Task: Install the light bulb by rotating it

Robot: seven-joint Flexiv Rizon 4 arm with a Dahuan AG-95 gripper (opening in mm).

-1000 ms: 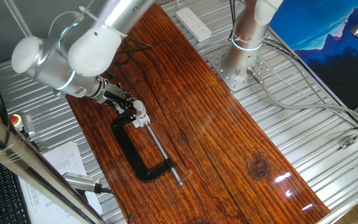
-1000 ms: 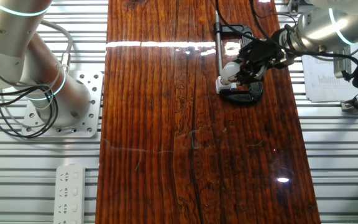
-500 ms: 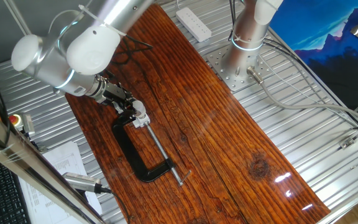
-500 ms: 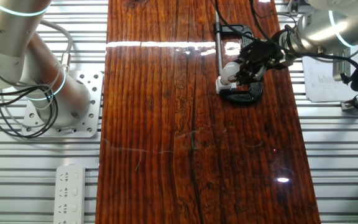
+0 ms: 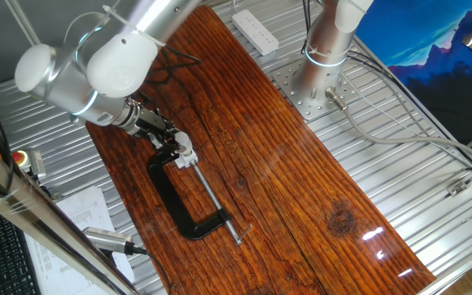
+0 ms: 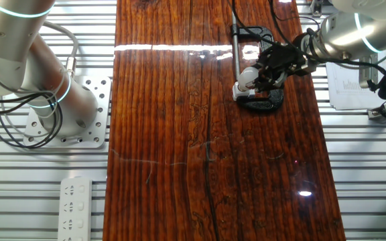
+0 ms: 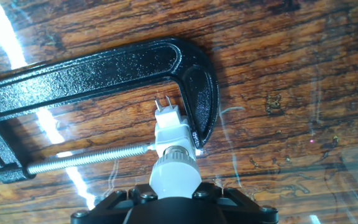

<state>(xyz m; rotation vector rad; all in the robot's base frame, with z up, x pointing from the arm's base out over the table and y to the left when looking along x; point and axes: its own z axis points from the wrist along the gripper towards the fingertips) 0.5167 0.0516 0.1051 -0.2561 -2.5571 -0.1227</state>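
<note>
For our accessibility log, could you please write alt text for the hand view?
A white light bulb sits in a small white socket block held by a black C-clamp on a dark wooden table. The tool's black body fills the bottom edge, right behind the bulb.

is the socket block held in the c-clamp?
Yes: in the hand view the white socket block sits between the black C-clamp frame and its threaded screw, with the light bulb at its end.

Both fixed cameras look down from opposite sides; the hand camera sits close above the clamp (image 7: 191, 87).
</note>
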